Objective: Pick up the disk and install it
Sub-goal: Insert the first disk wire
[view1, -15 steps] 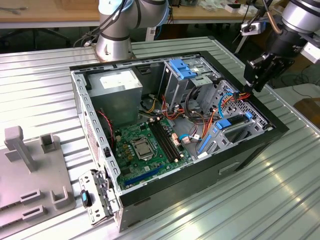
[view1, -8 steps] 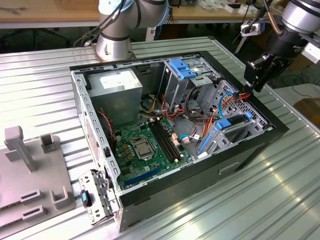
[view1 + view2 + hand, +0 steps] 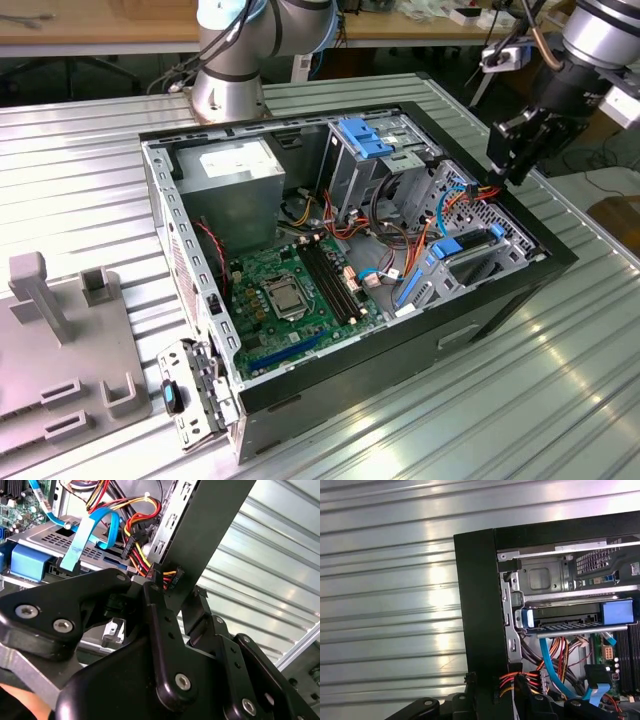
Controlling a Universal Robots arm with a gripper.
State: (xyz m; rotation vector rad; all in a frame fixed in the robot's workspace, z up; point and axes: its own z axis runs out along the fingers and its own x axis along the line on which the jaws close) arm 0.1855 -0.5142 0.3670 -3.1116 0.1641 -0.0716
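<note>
Ribbed metal: the table [image 3: 90, 170] carried an open black computer case [image 3: 400, 370], which lay on its side with the interior facing up.
Disk: the disk [image 3: 472, 250] [image 3: 565, 617] was a dark slab with bright blue rails at both ends. It stood on edge in the drive cage at the case's corner toward the exterior view's right.
Gripper: the gripper [image 3: 515, 165] was black and hung over the case rim at the exterior view's right, above and beyond the disk and apart from it.
Gripper state: it was partly open.
Power lead: the power lead [image 3: 142, 505], in red, yellow and black wires, ran to a connector [image 3: 169, 575] just beside the gripper in the second wrist view.
Data cable: the data cable [image 3: 547, 662] was a flat blue ribbon that looped near the drive cage.
Motherboard: the motherboard [image 3: 290, 290] was green and sat on the case floor.
Power supply: the power supply [image 3: 235, 185] was a grey box in the far corner toward the exterior view's left.
Latch bracket: the latch bracket [image 3: 365, 138] was lighter blue with a ribbed top and sat on the upper bay.
Fixture: the fixture [image 3: 60, 350] was grey and stood on the table at the exterior view's left, well apart from the case.
Arm base: the arm base [image 3: 228, 85] was silver and stood behind the case.
</note>
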